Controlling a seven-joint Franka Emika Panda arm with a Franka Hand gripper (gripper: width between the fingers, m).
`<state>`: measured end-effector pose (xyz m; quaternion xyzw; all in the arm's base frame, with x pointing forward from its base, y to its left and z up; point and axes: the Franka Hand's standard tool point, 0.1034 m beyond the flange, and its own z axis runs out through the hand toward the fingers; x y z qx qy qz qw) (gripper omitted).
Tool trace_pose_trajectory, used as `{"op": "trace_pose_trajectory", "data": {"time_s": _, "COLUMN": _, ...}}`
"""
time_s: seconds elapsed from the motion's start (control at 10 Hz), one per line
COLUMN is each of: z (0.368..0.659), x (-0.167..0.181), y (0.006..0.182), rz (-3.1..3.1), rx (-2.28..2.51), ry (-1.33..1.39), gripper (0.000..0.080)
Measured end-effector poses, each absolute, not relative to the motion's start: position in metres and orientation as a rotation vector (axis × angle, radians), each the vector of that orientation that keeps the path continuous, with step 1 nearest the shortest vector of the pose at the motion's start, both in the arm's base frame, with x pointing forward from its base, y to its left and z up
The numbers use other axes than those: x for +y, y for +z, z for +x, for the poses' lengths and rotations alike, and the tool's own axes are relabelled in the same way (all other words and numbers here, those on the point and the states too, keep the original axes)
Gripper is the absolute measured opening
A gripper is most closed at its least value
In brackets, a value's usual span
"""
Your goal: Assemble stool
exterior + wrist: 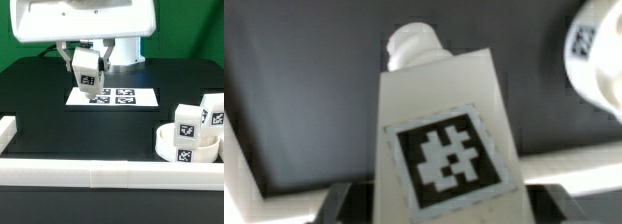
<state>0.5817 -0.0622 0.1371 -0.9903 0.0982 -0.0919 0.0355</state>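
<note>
Stool leg: one blocky white piece hangs in the air over the near part of the desk, above bare black surface, its tag facing the exterior camera.
Pincer: clenched on that leg. The wrist view shows its dark jaws flanking the tagged end, and the screw tip points away, probably so it can meet a seat hole.
Seat: round disc lying flat, near, at the exterior view's right, well apart from the raised leg.
Other legs: standing on or just behind the seat; which one cannot be told.
Desk: black, edged by white bars, likely to keep loose parts aboard.
</note>
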Motion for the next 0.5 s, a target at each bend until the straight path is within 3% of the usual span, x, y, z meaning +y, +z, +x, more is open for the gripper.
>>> {"op": "trace_pose_trajectory", "data": {"time_s": 0.5, "z": 0.5845, "x": -0.0506, "y": 0.1379, "rz": -3.03, "rx": 0.336, "ry": -0.323, "gripper": 0.0325}}
